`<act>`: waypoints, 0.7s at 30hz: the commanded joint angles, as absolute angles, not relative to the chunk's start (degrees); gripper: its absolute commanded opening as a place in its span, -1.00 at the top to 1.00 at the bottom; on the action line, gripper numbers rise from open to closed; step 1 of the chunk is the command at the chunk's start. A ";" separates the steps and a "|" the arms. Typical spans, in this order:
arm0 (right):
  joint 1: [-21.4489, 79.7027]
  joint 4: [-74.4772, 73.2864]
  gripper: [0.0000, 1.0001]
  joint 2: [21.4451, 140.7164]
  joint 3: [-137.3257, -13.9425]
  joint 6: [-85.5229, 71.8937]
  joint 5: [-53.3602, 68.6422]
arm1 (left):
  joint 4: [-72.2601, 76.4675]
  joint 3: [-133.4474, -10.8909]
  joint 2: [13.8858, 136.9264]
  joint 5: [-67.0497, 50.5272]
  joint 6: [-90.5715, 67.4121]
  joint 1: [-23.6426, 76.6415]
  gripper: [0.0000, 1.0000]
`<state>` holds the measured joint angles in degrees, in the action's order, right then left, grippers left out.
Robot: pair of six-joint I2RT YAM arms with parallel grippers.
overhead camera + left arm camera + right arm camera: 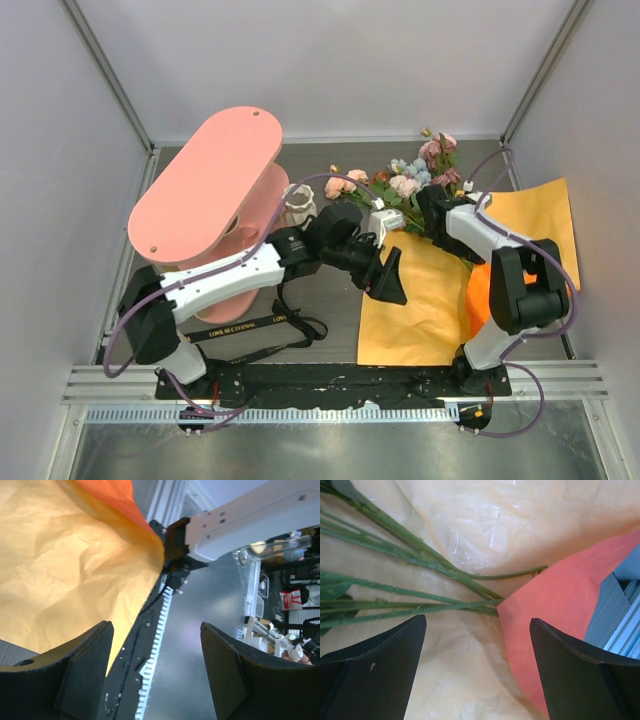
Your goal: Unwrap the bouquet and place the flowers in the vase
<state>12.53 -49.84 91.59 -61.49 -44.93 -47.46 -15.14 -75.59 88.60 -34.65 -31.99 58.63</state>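
Observation:
The bouquet is unwrapped: its orange paper lies spread flat on the table, yellow-orange side up. The flowers, roses in pink, peach and pale blue, lie across the paper's far edge, with their green stems resting on the sheet. My right gripper hovers open just over the stem ends, beside a turned-up orange fold. Over the sheet's left part, my left gripper stands open and empty. The white ribbed vase stands upright beside the pink shelf, left of the flowers.
A tall pink oval shelf fills the back left. The black printed ribbon lies loose on the table by the left arm's base. Grey walls close the sides and back. A metal rail runs along the near edge.

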 commanded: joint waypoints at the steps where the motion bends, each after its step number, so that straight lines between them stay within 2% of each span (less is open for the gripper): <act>1: 9.23 -45.70 -0.80 96.84 -60.48 -45.35 -48.51 | -14.14 -78.22 95.25 -28.76 -29.01 59.67 -0.41; 4: 7.48 -43.42 -0.67 97.64 -58.02 -46.40 -48.87 | -17.12 -79.80 99.04 -18.04 -24.80 61.25 -0.18; 6: 6.25 -42.28 -0.46 97.30 -56.87 -47.19 -49.39 | -17.40 -81.20 102.73 -13.12 -23.12 61.87 -0.11; 7: 5.63 -42.01 -0.34 96.51 -55.91 -47.55 -49.74 | -18.19 -82.95 104.31 -12.75 -23.12 62.05 0.06; 9: 4.14 -42.10 0.05 95.11 -54.94 -48.68 -50.80 | -18.72 -84.80 108.18 -11.96 -24.34 62.05 0.32; 11: 3.17 -42.89 0.37 91.68 -53.44 -49.65 -52.11 | -19.68 -87.79 112.03 -11.78 -26.01 62.05 0.50; 14: 2.37 -45.52 0.47 85.10 -52.12 -51.85 -53.26 | -19.77 -90.43 115.47 -11.08 -28.91 62.49 0.65; 15: 2.29 -46.66 0.49 83.34 -51.95 -53.68 -53.87 | -20.99 -91.05 117.58 -10.47 -29.70 62.58 0.80; 18: 2.29 -53.16 0.61 75.78 -51.59 -57.73 -59.31 | -23.72 -93.42 121.62 -7.21 -33.13 62.58 1.00; 21: 0.89 -58.88 0.64 64.12 -50.10 -64.59 -63.89 | -25.74 -95.01 123.31 -5.46 -34.01 62.58 1.00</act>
